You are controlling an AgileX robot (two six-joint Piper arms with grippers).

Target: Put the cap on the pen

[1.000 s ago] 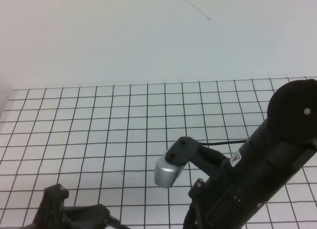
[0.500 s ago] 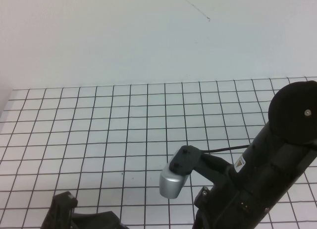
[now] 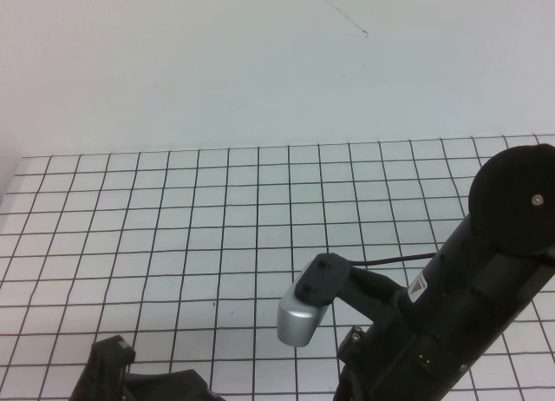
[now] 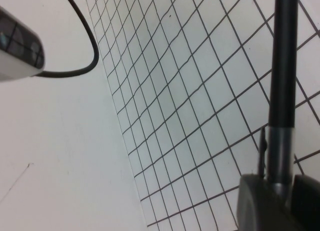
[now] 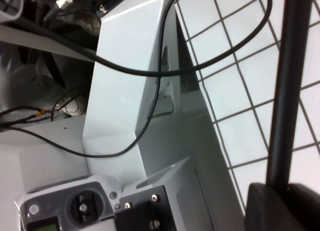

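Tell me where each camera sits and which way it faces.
High: raised on robot's side, looking down at white gridded table; left arm and right arm show.
Left wrist: looks along left gripper, shut on thin black pen, over the grid.
Right wrist: looks along right gripper and black rod, at the table's edge.
Shared: all three see the grid.

a white table (image 3: 173,236) ruled with a black grid.

Plain white wall (image 3: 217,62) – black-gridded white tabletop (image 3: 173,236) below

A robotics lab: gridded test mat (image 3: 217,236), bare white wall (image 3: 173,62).
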